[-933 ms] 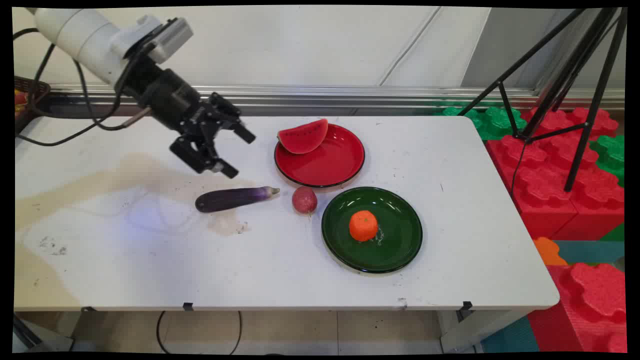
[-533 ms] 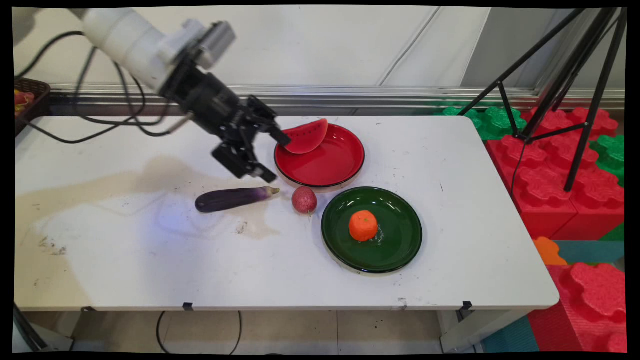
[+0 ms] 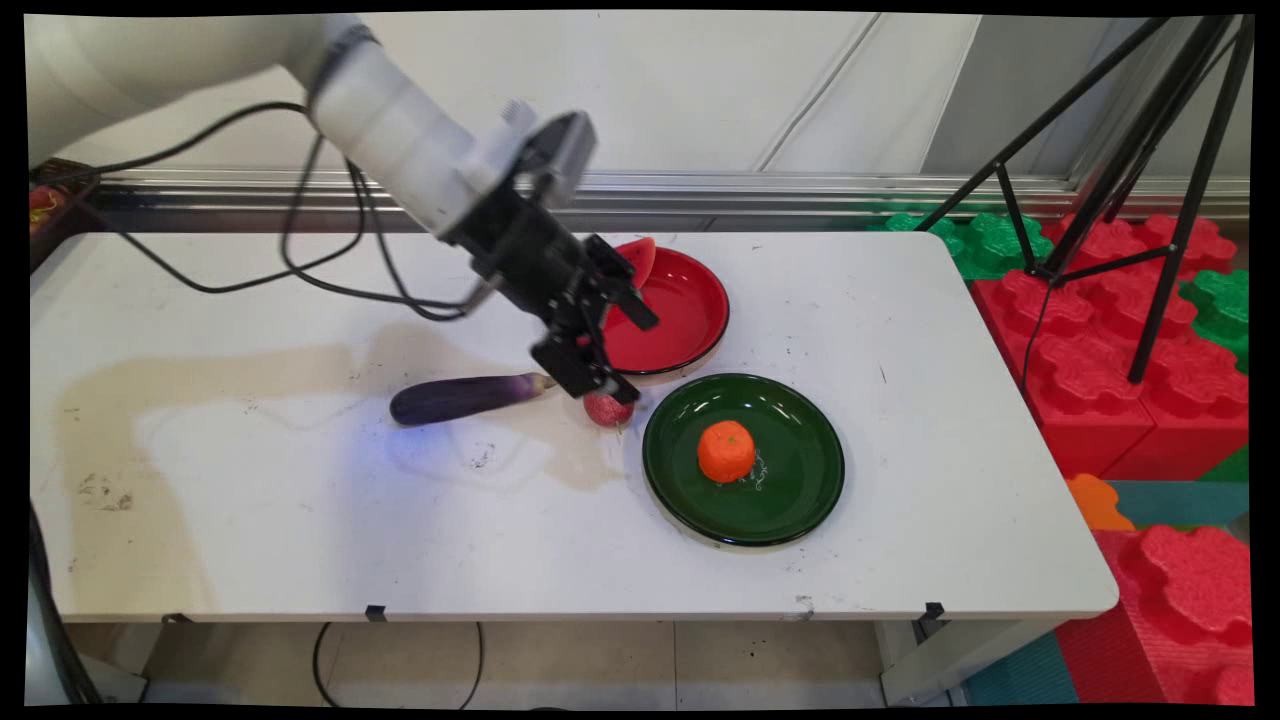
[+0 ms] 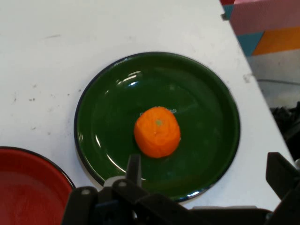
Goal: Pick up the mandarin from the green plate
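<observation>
Hand view shows you the orange fruit (image 4: 157, 131) on the green plate (image 4: 206, 93) straight ahead of the gripper (image 4: 206, 171), whose fingers are spread open, empty

Orange (image 4: 157, 131) centered on green plate (image 4: 211, 117)

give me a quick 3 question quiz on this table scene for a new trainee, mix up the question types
1. True or false: the orange fruit lies on the red plate.
2. What lies nearest below the gripper? A) purple eggplant B) reddish round fruit C) watermelon slice
3. Fill in: the gripper's fingers are ____.

Key
1. False, it lies on the green plate.
2. B
3. open
</observation>
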Motion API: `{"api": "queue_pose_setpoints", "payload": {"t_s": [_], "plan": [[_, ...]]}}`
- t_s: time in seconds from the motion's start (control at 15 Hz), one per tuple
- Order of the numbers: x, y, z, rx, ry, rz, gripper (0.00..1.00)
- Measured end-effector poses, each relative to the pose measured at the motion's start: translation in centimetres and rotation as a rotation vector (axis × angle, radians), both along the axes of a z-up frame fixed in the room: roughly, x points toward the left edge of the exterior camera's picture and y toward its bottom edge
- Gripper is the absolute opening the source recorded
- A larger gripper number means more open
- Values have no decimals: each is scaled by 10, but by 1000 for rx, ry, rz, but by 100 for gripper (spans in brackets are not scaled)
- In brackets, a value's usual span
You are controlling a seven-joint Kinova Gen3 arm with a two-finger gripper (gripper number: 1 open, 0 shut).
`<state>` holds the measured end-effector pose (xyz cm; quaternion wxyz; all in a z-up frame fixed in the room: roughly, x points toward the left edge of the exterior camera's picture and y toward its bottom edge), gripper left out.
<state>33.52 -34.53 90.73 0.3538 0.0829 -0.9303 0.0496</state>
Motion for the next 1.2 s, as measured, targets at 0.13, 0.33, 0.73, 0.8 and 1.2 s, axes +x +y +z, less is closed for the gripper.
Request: {"api": "queue_pose_setpoints", "payload": {"t_s": [0.13,0.33,0.73,0.8,1.2], "plan": [[-14,-6,-9,0,-21,-1,100],[-38,-16,-29,6,-62,-4,100],[-67,-29,-62,22,-130,-19,100],[-71,-31,-67,24,-140,-21,100],[-85,-37,-94,32,-193,-36,100]]}}
